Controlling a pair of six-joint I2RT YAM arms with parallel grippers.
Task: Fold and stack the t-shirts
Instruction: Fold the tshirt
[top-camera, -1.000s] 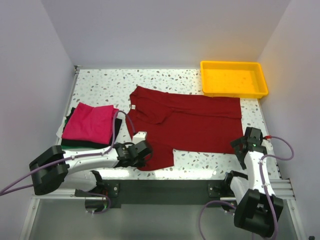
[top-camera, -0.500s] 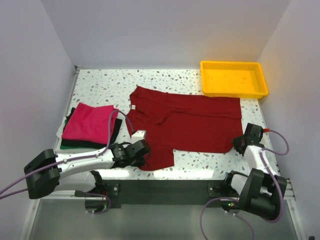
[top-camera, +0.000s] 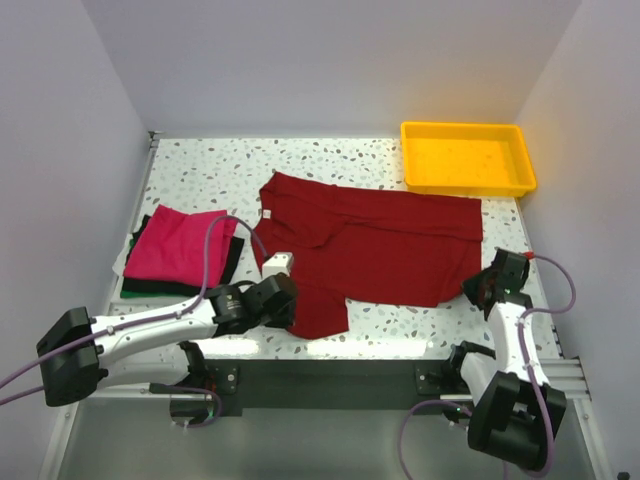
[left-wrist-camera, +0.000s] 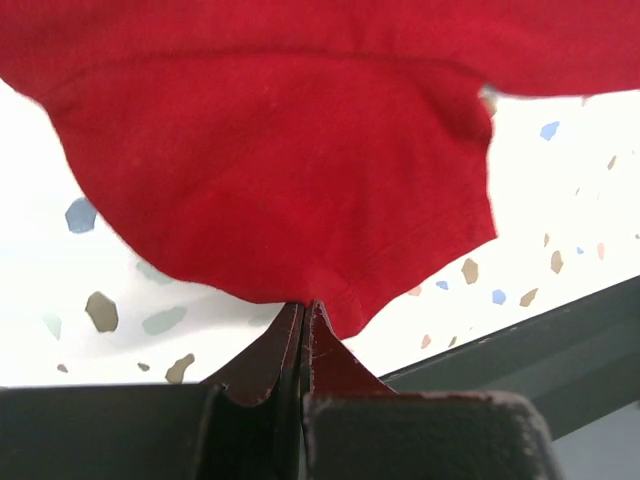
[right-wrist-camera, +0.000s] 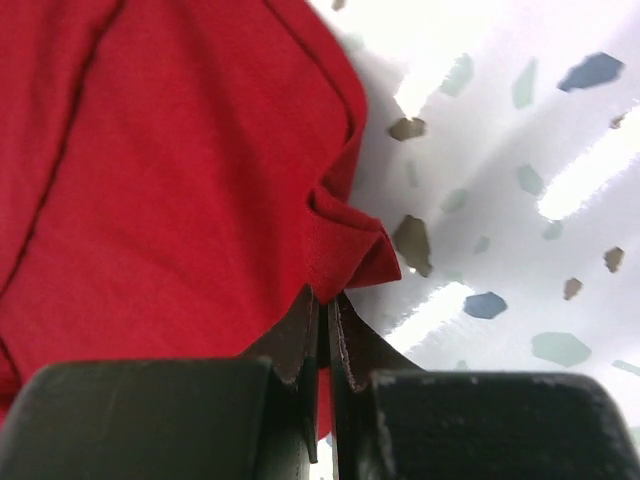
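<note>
The crimson t-shirt (top-camera: 370, 245): nearest, we had its near-left flap clamped in the left gripper (left-wrist-camera: 303, 312) and its near-right corner clamped in the right gripper (right-wrist-camera: 325, 300). The cloth lay lengthwise left-to-right on the tabletop (top-camera: 200, 170), beyond both.

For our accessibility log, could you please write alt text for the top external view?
A dark red t-shirt lies spread across a speckled table, the left hand gripping its near sleeve and the right hand its hem corner. A folded pink t-shirt tops a dark folded pile at the left; a yellow tray sits at the far right.
</note>
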